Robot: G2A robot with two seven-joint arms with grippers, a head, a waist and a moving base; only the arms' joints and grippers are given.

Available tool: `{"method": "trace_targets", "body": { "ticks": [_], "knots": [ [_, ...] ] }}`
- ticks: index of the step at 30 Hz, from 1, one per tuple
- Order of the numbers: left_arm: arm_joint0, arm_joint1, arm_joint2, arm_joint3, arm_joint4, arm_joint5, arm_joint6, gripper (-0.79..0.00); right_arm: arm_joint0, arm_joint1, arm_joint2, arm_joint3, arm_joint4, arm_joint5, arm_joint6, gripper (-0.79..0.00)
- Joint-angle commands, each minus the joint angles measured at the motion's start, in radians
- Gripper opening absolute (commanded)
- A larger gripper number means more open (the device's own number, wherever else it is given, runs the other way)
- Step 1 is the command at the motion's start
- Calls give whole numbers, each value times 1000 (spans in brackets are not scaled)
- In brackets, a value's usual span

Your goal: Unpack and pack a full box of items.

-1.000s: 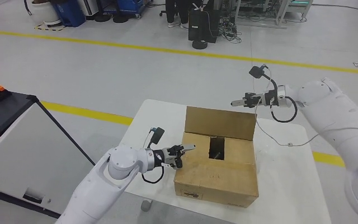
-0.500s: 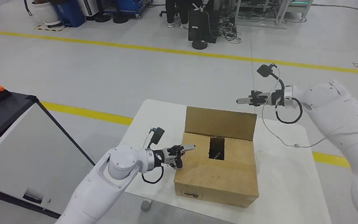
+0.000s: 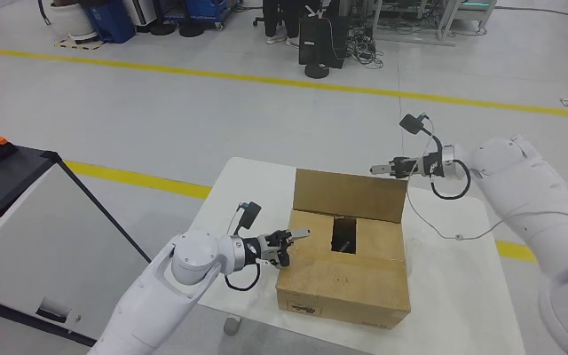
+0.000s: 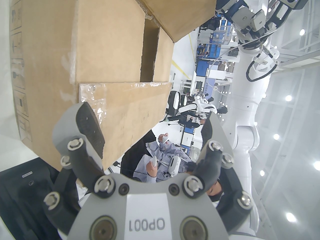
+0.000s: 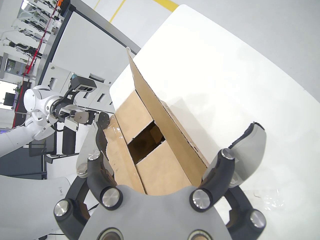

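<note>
1. Top view: a brown cardboard box (image 3: 351,257) sits on a white table (image 3: 240,191). The box's far flap (image 3: 349,195) stands upright. Its other top flaps lie nearly flat, leaving a dark slot in the middle. The left gripper (image 3: 297,236) hangs just beside the box's left top edge. The right gripper (image 3: 377,166) hovers near the upright flap's far right corner, apart from it.
2. Left wrist view: the left gripper (image 4: 150,121) has its fingers spread wide and holds nothing. One dark finger pad (image 4: 88,123) lies right by the edge of a flat flap (image 4: 125,108) of the box (image 4: 100,38). That flap carries shiny tape scraps. Whether the pad touches it cannot be told.
3. Right wrist view: the right gripper (image 5: 175,138) is also released and empty. The box (image 5: 130,116) lies beyond its fingers on the table (image 5: 225,63), the upright flap (image 5: 155,106) edge-on. The slot is too dark to show any contents.
4. Handling, as a judgement: the flaps look light, stiff across the board and ready to fold at their creases. The best hold is a pinch at a free edge, away from the slick tape. A full box is probably heavy, so it is better steadied than lifted.
</note>
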Motion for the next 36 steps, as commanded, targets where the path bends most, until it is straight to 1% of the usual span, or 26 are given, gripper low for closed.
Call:
{"method": "trace_targets", "body": {
  "ticks": [1, 6, 9, 13, 20, 22, 25, 27, 30, 36],
  "knots": [
    [0, 0, 0, 0, 0, 0, 0, 0, 1, -6, 6, 5, 6, 4, 8, 0],
    [0, 0, 0, 0, 0, 0, 0, 0, -3, 5, 21, -28, 28, 21, 25, 0],
    [0, 0, 0, 0, 0, 0, 0, 0, -16, 31, 31, -86, 66, 65, 70, 0],
    [0, 0, 0, 0, 0, 0, 0, 0, -34, 78, 50, -173, 125, 140, 145, 0],
    [0, 0, 0, 0, 0, 0, 0, 0, -81, 169, 110, -345, 211, 219, 224, 0],
    [0, 0, 0, 0, 0, 0, 0, 0, -107, 202, 134, -410, 234, 245, 251, 0],
    [0, 0, 0, 0, 0, 0, 0, 0, -143, 237, 160, -468, 252, 284, 289, 0],
    [0, 0, 0, 0, 0, 0, 0, 0, -169, 251, 169, -488, 265, 308, 313, 0],
    [0, 0, 0, 0, 0, 0, 0, 0, -197, 261, 174, -519, 263, 323, 328, 0],
    [0, 0, 0, 0, 0, 0, 0, 0, -228, 263, 177, -532, 255, 347, 352, 0]
  ]
}}
